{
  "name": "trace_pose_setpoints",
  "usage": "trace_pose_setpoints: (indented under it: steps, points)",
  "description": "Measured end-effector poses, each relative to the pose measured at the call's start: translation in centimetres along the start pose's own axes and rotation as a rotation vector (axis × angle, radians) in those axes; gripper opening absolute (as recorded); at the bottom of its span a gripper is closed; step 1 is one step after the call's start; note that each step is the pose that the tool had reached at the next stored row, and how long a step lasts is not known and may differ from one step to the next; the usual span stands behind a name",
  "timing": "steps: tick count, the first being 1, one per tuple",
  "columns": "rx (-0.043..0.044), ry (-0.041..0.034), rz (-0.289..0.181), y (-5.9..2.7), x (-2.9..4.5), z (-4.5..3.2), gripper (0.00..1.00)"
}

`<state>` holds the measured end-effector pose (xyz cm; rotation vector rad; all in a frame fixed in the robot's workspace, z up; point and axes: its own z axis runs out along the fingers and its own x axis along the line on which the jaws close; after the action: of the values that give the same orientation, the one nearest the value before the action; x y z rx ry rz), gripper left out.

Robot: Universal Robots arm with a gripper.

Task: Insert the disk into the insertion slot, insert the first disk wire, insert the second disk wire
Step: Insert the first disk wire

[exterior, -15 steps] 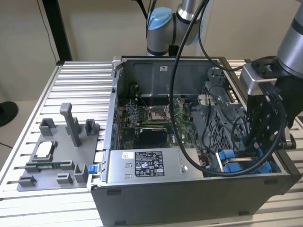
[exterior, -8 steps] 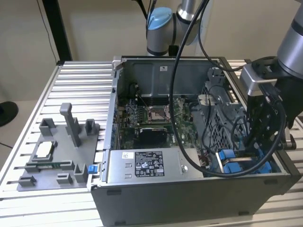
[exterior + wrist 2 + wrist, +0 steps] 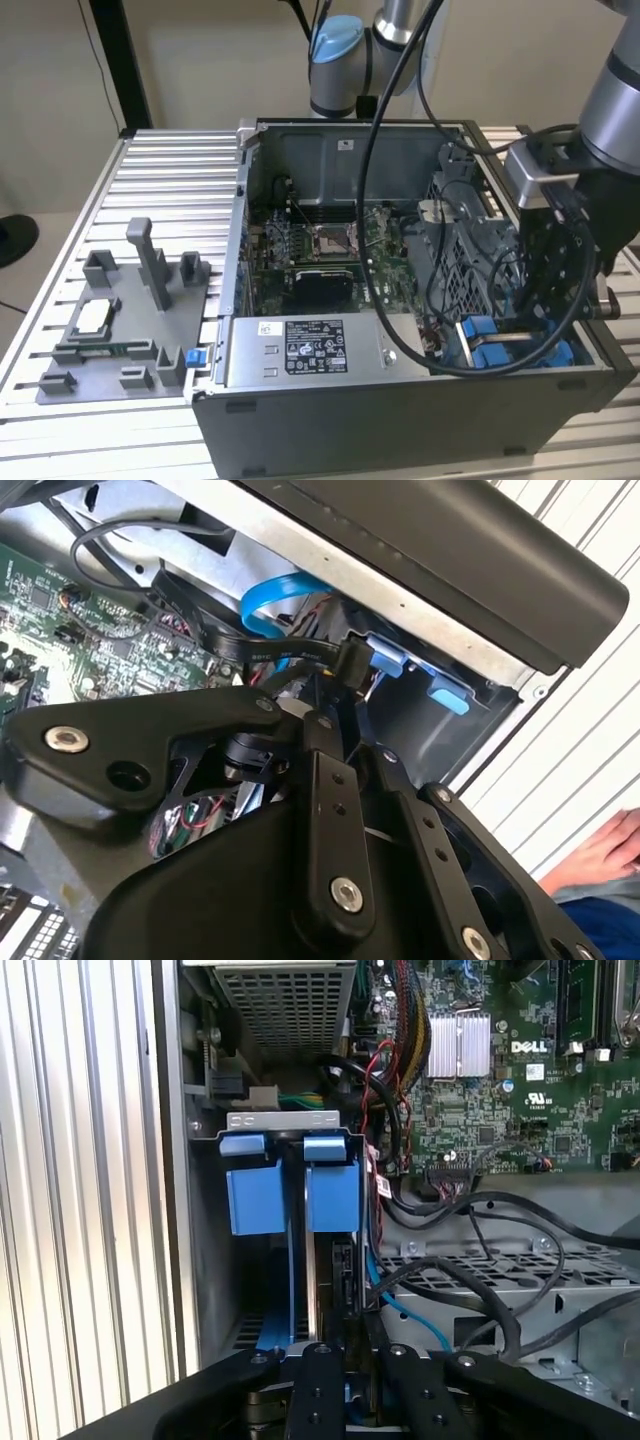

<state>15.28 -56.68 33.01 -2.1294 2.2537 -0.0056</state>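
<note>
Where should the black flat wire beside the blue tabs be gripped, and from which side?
Probably by the rigid black plug at its end, across the broad faces; the flat wire is limp. Come through the open side of the case.

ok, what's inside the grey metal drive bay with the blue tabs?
At the mouth of the grey metal drive bay: two bright blue plastic tabs. Between them run a blue rail and a silvery edge-on slab, probably the disk. The black gripper covers the rest.
</note>
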Motion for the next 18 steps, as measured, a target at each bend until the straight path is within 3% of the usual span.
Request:
trace_pose_setpoints:
  steps: [3, 6, 7, 14, 18]
  points:
    - [0.0047, -0.0001, 0.000, 0.02, -0.05, 0.51, 0.00]
    - [0.0055, -0.0001, 0.000, 0.01, -0.09, 0.43, 0.00]
    - [0.0054, -0.0035, 0.000, 0.00, -0.10, 0.21, 1.00]
    - [0.0052, -0.0025, 0.000, -0.09, -0.14, -2.99, 1.00]
    - [0.0040, -0.0030, 0.000, -0.26, -0.16, -3.50, 1.00]
